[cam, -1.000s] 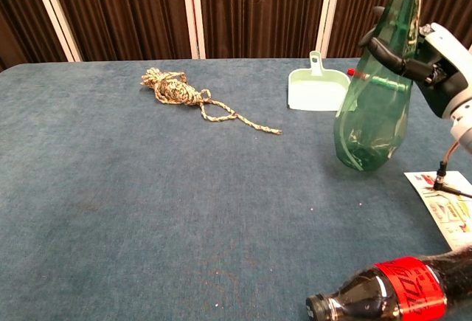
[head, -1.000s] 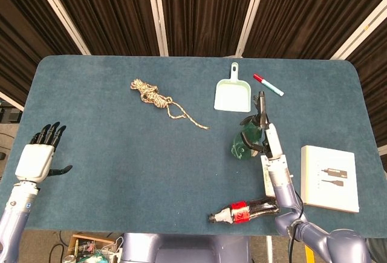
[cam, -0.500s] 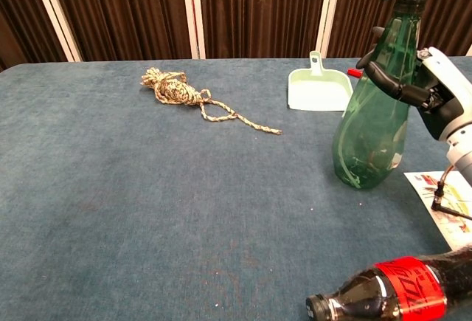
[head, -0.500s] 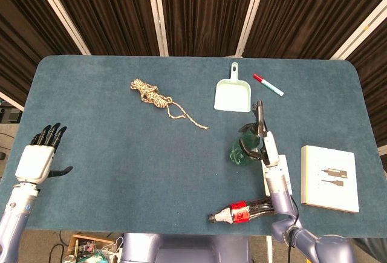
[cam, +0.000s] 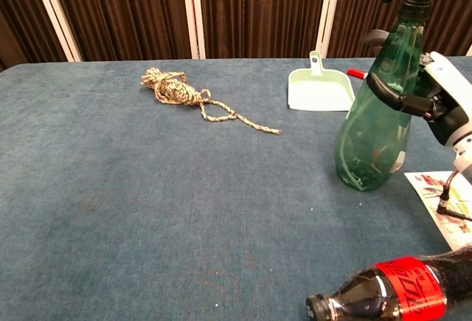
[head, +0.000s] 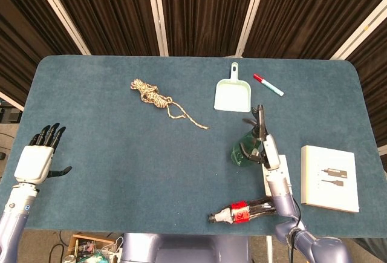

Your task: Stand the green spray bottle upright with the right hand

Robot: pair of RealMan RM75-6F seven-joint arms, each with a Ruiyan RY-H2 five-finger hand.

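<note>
Right hand (cam: 435, 99) opens its dark fingers (cam: 391, 94) around the upper body of the green spray bottle (cam: 376, 122), which stands upright on the blue table (cam: 147, 203) with its base on the cloth. Just beyond the hand lies a mint dustpan (cam: 318, 88); nearer than it, a cola bottle (cam: 391, 295) lies on its side. Left hand (head: 37, 160), well apart at the opposite edge, holds nothing, fingers spread.
</note>
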